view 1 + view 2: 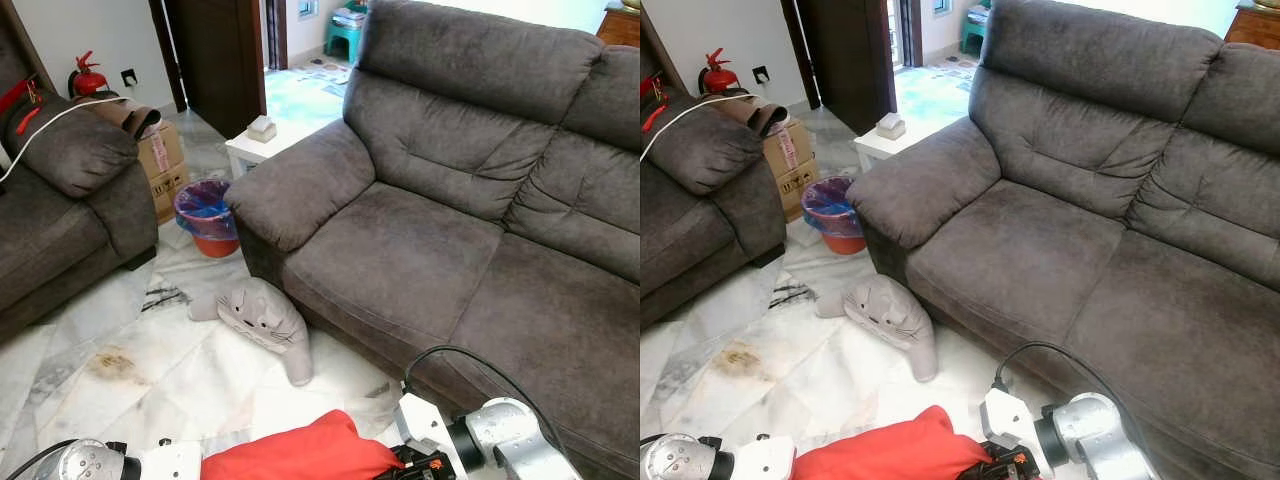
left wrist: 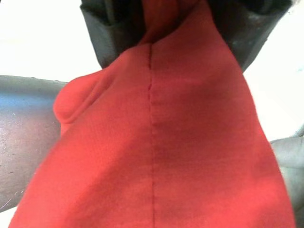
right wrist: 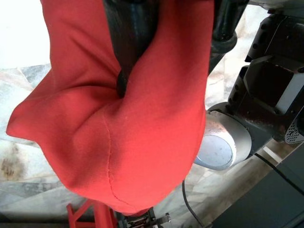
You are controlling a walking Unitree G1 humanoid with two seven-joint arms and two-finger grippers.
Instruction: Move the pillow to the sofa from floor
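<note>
A red pillow (image 1: 300,455) hangs low in front of me, held between both arms above the marble floor. My left gripper (image 2: 175,19) is shut on one end of the pillow, and the red cloth bunches between its black fingers (image 2: 107,33). At the other end my right gripper (image 3: 178,35) is shut on the pillow, with one finger (image 3: 133,38) pressed into the fabric. The dark grey sofa (image 1: 400,250) stands ahead and to the right, its seat bare.
A grey cat-face plush (image 1: 258,315) lies on the floor by the sofa's front corner. A bin (image 1: 207,215), a cardboard box (image 1: 160,165) and a white side table (image 1: 262,145) stand beyond it. A second grey sofa (image 1: 70,190) is at the left.
</note>
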